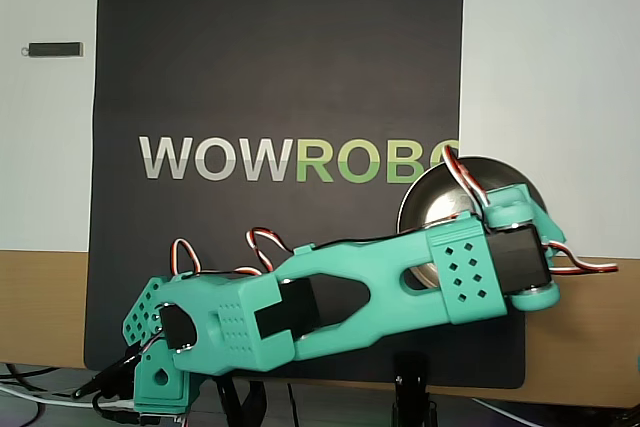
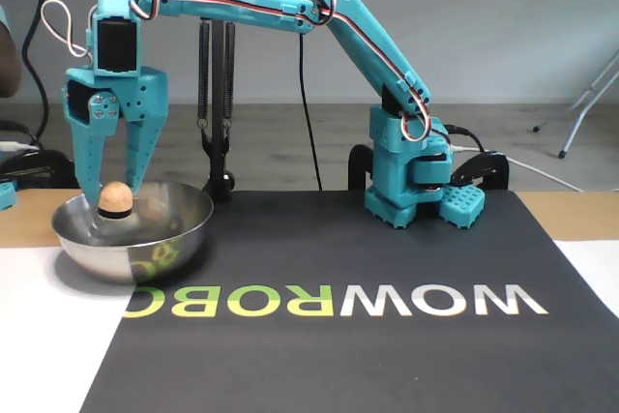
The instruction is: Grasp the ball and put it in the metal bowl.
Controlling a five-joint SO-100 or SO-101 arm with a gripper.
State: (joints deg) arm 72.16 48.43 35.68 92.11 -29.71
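Observation:
In the fixed view the small tan ball (image 2: 115,199) sits between the tips of my teal gripper (image 2: 115,192), which points straight down and is shut on it. The ball hangs just inside the rim of the metal bowl (image 2: 131,253), over its left half and above its floor. The bowl stands at the left, on the edge of the black mat. In the overhead view the bowl (image 1: 432,199) shows only partly. My arm's wrist (image 1: 500,262) covers the rest and hides the ball and the fingers.
The black mat (image 2: 387,355) with WOWROBO lettering spans the table's middle. My arm's base (image 2: 411,186) stands at its back edge, with a black stand and springs (image 2: 218,94) beside it. A small dark stick (image 1: 55,49) lies on the white surface at the far left of the overhead view.

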